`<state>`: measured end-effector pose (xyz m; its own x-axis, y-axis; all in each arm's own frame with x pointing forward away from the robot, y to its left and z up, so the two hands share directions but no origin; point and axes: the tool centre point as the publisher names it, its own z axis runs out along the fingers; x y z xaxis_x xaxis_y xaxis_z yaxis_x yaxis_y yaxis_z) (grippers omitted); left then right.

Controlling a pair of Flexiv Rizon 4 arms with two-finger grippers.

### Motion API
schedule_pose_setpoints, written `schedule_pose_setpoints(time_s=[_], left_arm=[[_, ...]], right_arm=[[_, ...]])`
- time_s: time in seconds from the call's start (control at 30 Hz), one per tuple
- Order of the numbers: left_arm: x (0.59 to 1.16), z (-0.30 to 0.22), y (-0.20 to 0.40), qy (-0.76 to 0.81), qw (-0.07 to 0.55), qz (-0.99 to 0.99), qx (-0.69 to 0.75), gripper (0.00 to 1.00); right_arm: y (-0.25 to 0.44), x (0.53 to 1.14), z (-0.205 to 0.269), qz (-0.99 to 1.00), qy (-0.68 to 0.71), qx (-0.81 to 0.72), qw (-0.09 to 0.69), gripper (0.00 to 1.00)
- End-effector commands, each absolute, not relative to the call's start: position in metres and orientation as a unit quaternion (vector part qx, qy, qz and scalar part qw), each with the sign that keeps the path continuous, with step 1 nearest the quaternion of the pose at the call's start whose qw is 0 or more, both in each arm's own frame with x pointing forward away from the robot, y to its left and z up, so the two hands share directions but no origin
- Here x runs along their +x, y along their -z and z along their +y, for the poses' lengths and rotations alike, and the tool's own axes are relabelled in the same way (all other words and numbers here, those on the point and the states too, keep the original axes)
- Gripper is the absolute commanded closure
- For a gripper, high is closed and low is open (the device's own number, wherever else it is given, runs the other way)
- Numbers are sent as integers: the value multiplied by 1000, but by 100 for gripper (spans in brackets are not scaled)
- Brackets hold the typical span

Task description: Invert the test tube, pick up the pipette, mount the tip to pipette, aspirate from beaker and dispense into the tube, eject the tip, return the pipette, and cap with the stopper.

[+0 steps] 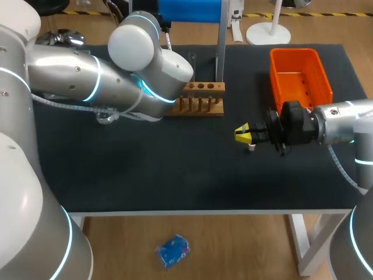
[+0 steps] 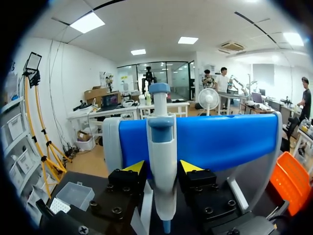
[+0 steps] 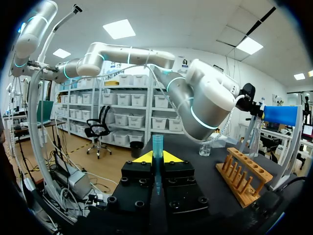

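Observation:
In the left wrist view a white and blue pipette [image 2: 162, 161] stands upright against the blue holder of its stand [image 2: 220, 142]. My left gripper [image 2: 162, 169] is part open around the pipette's body, one yellow tip on each side. In the head view my left arm [image 1: 145, 76] reaches over the back of the table to that stand [image 1: 220, 41], and its gripper is hidden there. My right gripper [image 1: 243, 134] hovers over the table's middle right, shut on a blue pipette tip [image 3: 157, 149] that stands up between its fingers. A glass beaker [image 3: 205, 148] sits under my left arm.
A wooden tube rack [image 1: 201, 96] stands at the back middle, just beside the pipette stand. An orange bin [image 1: 300, 76] sits at the back right, behind my right arm. A clear tip box [image 2: 73, 196] lies beside my left gripper.

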<state>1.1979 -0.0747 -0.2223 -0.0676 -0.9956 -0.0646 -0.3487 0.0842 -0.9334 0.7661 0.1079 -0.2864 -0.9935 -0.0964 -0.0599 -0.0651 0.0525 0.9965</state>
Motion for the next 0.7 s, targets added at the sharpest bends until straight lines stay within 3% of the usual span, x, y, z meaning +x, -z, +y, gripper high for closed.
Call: schedule_pose_setpoints(time_s=[0.03, 0.2, 0.3, 0.37, 0.7], left_arm=[[1199, -74, 223, 402, 411, 609, -546, 60], [1200, -74, 221, 402, 416, 608, -543, 63], [1200, -75, 220, 402, 418, 608, -543, 78], [1201, -75, 220, 401, 418, 608, -543, 100], [1197, -73, 209, 406, 421, 601, -545, 100]], right_arm=[[286, 765, 108, -726, 685, 55, 11, 100], [286, 765, 108, -726, 685, 55, 11, 100], [286, 765, 108, -726, 685, 55, 11, 100], [286, 765, 108, -726, 685, 55, 11, 100], [286, 765, 108, -726, 685, 55, 11, 100]])
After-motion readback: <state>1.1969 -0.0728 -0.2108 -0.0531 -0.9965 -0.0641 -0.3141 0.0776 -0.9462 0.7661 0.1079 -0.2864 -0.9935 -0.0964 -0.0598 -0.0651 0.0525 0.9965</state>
